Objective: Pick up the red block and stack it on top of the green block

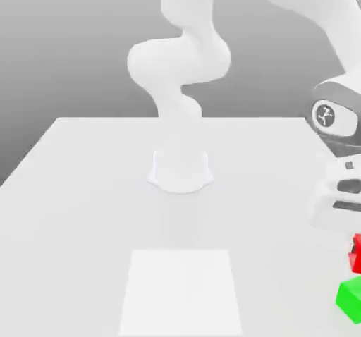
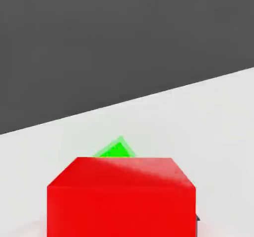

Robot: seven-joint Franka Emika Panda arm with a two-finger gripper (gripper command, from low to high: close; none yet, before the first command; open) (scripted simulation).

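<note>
The pale grey background (image 1: 77, 39) rises behind a wide white tabletop (image 1: 77, 223), whose far edge runs straight across behind the robot's base; its side edges slant outward toward the camera. In the hand view a straight table edge crosses at a slant, with a dark grey area (image 2: 99, 42) past it and white surface between that edge and the cubes. The white Franka Panda arm (image 1: 180, 60) stands on the table, its upper links out of frame at the top and its hand coming down at the exterior view's right. A brighter white rectangular patch (image 1: 180, 293) lies in front of the base, well apart from both cubes, with bare tabletop around it; open table also stretches between the base and the hand, and across the exterior view's left. The two-finger gripper (image 1: 355, 249) is closed on the red cube (image 2: 121, 208), pinching it below the hand. The red cube looks raised off the table, its near face and top edge large in the hand view. The green cube (image 1: 350, 299) sits on the tabletop just below it in the exterior view, partly cut off by the frame's right side; in the hand view one green corner peeks out from behind the red cube.
</note>
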